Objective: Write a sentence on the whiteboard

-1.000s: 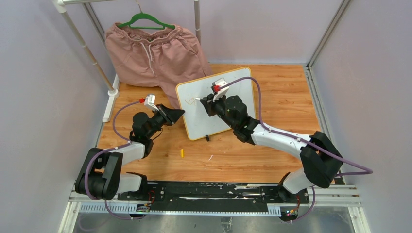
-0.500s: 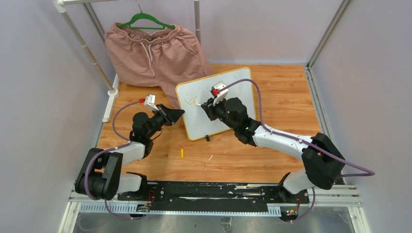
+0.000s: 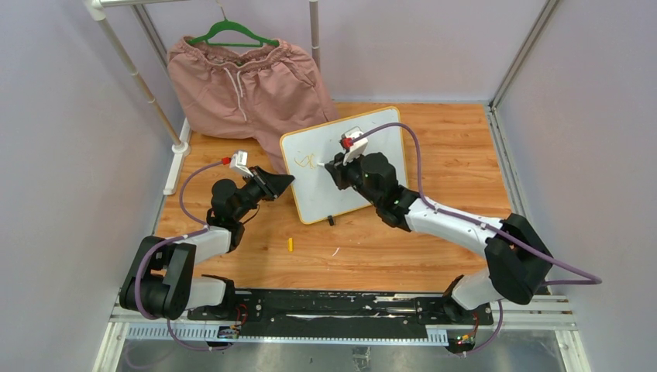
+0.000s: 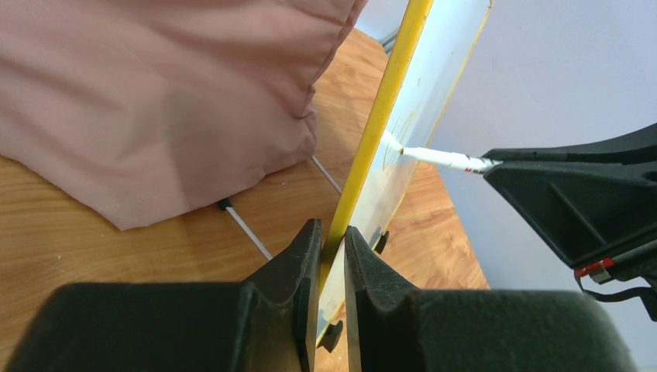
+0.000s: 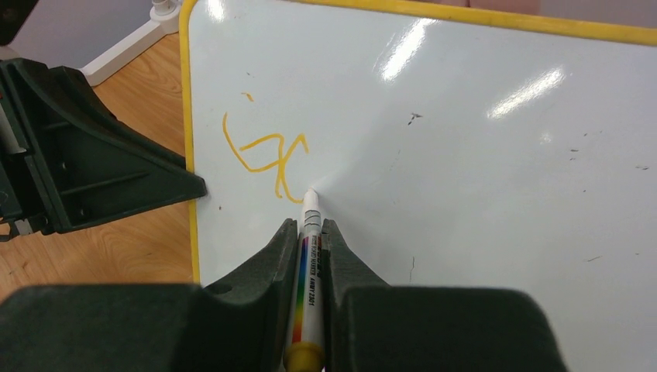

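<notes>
The wooden table (image 3: 449,155) fills the middle of the overhead view. A pair of pink shorts (image 3: 244,85) hangs on a green hanger at the upper left, its hem reaching down to the wood.

Just right of the shorts, near the centre of the frame, we see the whiteboard (image 3: 318,198) propped up at a tilt, with one black foot at its lower edge. The left pincer (image 4: 331,232) is nearly closed and pinches the yellow frame on the board's left side, one finger on each face.

The right pincer (image 5: 310,225) hovers over the upper middle of the board, closed tight around a white marker (image 5: 310,211) with a rainbow stripe. The marker tip touches the white surface.

The writing (image 5: 271,151) sits in the board's upper left, just beside the tip. It is only a few yellow-orange strokes, and we cannot read a word in them.

A small yellow cap (image 3: 290,245) lies on the table below the board, well apart from it.
</notes>
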Available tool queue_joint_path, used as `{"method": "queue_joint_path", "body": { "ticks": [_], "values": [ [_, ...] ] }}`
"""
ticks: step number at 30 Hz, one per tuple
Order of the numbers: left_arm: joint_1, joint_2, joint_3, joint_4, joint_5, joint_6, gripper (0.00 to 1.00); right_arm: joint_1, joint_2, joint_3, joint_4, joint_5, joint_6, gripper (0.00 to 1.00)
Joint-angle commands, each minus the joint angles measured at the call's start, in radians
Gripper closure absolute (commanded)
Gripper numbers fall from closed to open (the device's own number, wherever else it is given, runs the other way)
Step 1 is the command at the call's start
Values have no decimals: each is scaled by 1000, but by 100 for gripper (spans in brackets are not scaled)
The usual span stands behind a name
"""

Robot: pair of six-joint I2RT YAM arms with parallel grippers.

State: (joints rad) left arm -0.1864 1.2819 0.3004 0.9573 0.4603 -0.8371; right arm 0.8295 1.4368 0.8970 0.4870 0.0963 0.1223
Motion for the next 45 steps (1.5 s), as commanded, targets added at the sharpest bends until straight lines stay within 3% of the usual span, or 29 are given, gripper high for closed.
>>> {"method": "queue_joint_path", "body": {
  "ticks": [1,45],
  "values": [
    [2,-26,-9,28,14,9,100,-31,13,43,-15,47,5,100],
    [2,-16,-15,56,21,19,100,-29,66,92,81,-10,26,100]
  ]
}}
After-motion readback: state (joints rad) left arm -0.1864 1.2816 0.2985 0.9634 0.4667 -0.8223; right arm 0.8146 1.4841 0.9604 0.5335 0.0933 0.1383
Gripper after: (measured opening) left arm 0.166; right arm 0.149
